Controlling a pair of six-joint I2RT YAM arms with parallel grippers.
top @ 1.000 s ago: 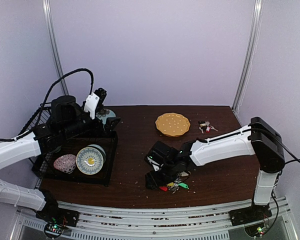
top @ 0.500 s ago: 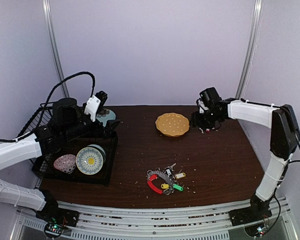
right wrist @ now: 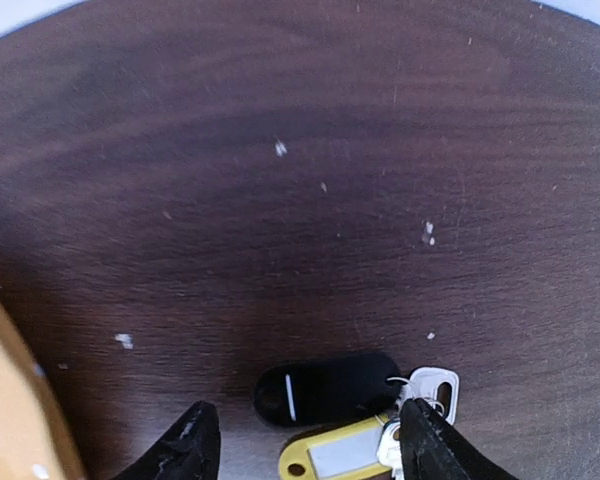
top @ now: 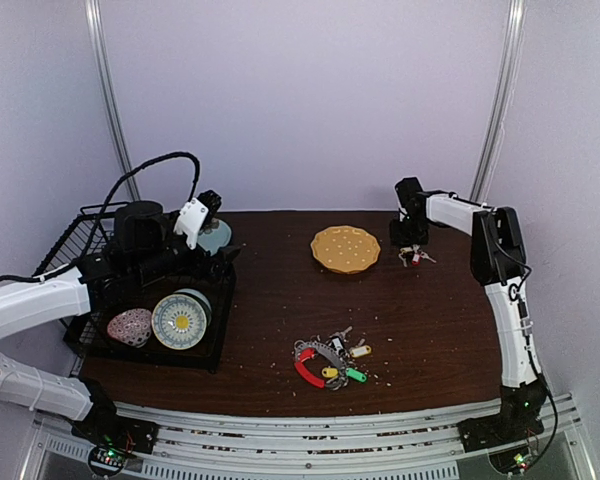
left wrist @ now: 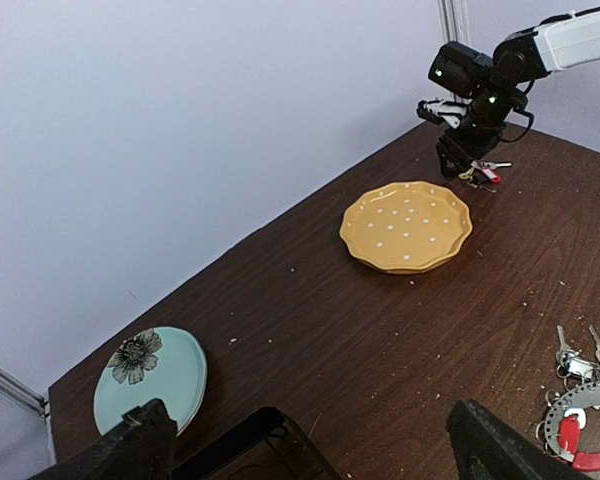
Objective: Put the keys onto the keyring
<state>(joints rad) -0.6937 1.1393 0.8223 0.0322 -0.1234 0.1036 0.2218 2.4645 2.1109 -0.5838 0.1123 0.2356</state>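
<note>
From above, the keys (top: 414,256) lie at the far right of the table (top: 430,320), at 3 o'clock from the yellow plate (top: 346,249), with the right gripper (top: 408,238) just over them. The keyring (top: 328,363) lies at 6 o'clock from the plate, well apart.

The left wrist camera shows the left gripper (left wrist: 315,450) with jaws wide and holding nothing.

The right wrist camera shows its jaws spread, and the keys lie between the fingertips (right wrist: 190,445).

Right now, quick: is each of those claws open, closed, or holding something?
Left gripper: open, holding nothing.
Right gripper: open, one finger on each side of the keys, not gripping them.
</note>
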